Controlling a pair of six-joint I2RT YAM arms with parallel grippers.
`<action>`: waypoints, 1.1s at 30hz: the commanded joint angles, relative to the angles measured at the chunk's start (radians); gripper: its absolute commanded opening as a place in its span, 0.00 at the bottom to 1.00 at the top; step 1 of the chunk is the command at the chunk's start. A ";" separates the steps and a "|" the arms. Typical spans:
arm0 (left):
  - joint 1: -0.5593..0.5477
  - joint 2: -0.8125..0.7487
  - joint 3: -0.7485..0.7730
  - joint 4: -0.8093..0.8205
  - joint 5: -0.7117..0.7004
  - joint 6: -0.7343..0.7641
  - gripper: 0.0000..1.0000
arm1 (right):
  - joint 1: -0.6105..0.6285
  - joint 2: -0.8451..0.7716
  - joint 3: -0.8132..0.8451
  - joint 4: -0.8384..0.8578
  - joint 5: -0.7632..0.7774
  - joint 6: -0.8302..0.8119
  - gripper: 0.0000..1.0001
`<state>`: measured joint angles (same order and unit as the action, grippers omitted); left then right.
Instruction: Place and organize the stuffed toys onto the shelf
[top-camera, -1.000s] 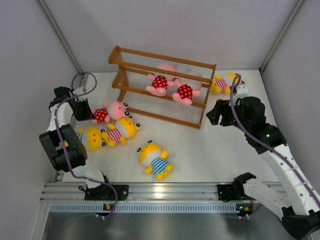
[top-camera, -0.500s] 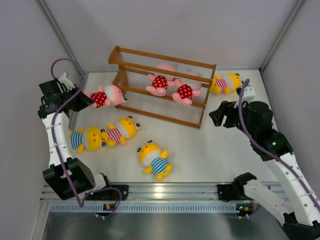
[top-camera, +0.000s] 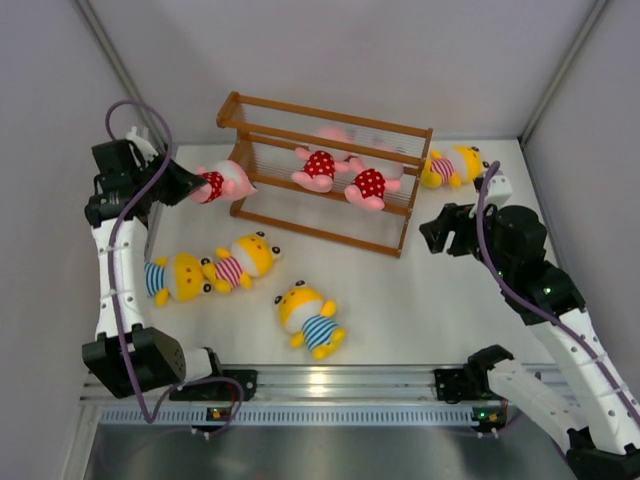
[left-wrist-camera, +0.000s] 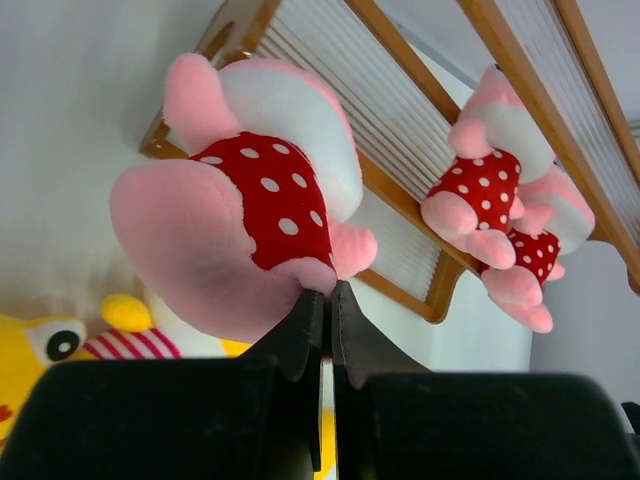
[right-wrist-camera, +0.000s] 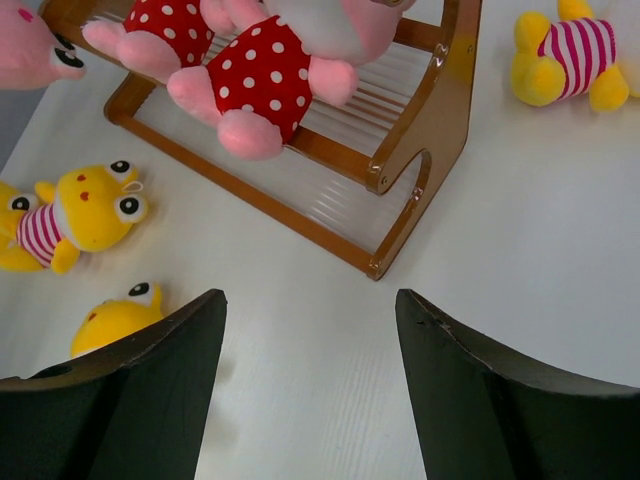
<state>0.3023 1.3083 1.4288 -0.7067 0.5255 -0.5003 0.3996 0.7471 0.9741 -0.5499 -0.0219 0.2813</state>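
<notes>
At left end of wooden shelf (top-camera: 300, 108): left tool (left-wrist-camera: 322, 300) pinches fuzzy pink plush (left-wrist-camera: 260, 200); right tool (right-wrist-camera: 310, 300) spread, empty.

No readable text, label or number anywhere

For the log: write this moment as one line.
left hand shut on pink toy beside shelf | right hand open | two pink toys on shelf | four yellow toys on table

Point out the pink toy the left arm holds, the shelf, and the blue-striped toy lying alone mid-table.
held pink toy (left-wrist-camera: 268, 205), left wrist view, on its red dotted outfit.
shelf (right-wrist-camera: 447, 100), right wrist view, on its side frame.
blue-striped toy (top-camera: 320, 332), top external view, on its shirt.
</notes>
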 joint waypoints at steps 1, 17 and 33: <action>-0.054 0.017 0.051 0.052 -0.044 -0.066 0.00 | 0.016 -0.005 -0.009 0.065 0.004 0.009 0.70; -0.054 0.008 0.148 0.058 0.131 -0.135 0.00 | 0.015 0.017 0.015 0.068 -0.012 0.015 0.69; -0.138 0.089 0.096 0.183 -0.085 -0.057 0.00 | 0.015 0.012 0.029 0.071 0.002 0.009 0.69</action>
<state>0.2016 1.3670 1.5620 -0.6331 0.4976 -0.5869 0.3996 0.7715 0.9676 -0.5377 -0.0265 0.2916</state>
